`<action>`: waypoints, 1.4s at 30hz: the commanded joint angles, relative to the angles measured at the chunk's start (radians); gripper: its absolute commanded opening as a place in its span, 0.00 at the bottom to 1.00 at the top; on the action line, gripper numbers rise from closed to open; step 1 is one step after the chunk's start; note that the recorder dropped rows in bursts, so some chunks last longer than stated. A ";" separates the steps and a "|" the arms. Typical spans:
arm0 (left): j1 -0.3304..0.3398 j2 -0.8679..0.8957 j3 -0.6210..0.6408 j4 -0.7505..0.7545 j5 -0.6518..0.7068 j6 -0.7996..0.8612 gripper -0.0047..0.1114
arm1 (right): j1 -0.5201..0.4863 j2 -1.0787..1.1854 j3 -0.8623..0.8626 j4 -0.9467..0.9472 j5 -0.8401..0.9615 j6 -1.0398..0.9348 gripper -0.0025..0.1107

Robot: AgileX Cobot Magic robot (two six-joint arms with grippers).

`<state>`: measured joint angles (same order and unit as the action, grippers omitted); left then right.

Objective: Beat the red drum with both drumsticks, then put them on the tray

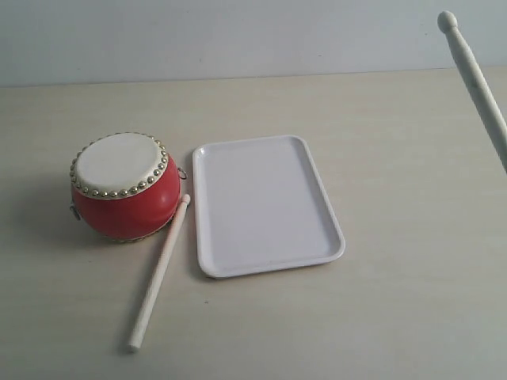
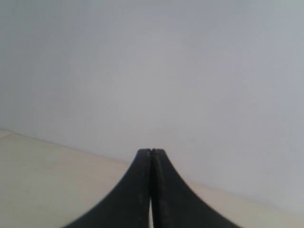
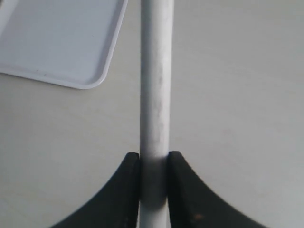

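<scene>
Left of the tray (image 1: pixel 265 206), a loose stick (image 1: pixel 158 273) lies flat, its far end by the drum (image 1: pixel 123 186), which stands just left of the tray. Right of the tray, the right gripper (image 3: pixel 154 156) clamps the other stick (image 3: pixel 155 95), held aloft. The left gripper (image 2: pixel 151 154) is pressed closed, empty.

- On your left gripper (image 2: pixel 151 152) you see two matte black fingers (image 2: pixel 133 194), each narrow at the tip and flaring out in a smooth curve toward the base.
- Their inner edges run straight and flat, and their outer edges are hollowed.
- Your right gripper (image 3: pixel 154 156) has the same pair of black, curved fingers (image 3: pixel 118 194), with blunt, rounded-off tips.
- One right finger carries a small tan speck (image 3: pixel 195 216) low on its surface.
</scene>
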<state>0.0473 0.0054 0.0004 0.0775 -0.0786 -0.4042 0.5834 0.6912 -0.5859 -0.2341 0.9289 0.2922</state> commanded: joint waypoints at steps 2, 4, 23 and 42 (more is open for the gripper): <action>0.003 -0.005 0.000 -0.009 -0.159 -0.449 0.04 | -0.001 -0.003 0.004 -0.010 -0.022 -0.041 0.02; 0.003 -0.005 0.000 -0.009 -0.213 -0.438 0.04 | -0.001 -0.003 0.004 -0.010 -0.022 -0.059 0.02; 0.003 0.138 -0.224 0.275 -0.099 -0.437 0.04 | -0.001 -0.003 0.004 0.054 -0.027 -0.125 0.02; -0.373 1.147 -0.818 -0.194 1.080 0.418 0.21 | -0.001 -0.003 0.004 0.054 -0.037 -0.127 0.02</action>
<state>-0.2482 1.1304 -0.8686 -0.0661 1.0382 0.0447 0.5834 0.6912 -0.5859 -0.1821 0.9081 0.1723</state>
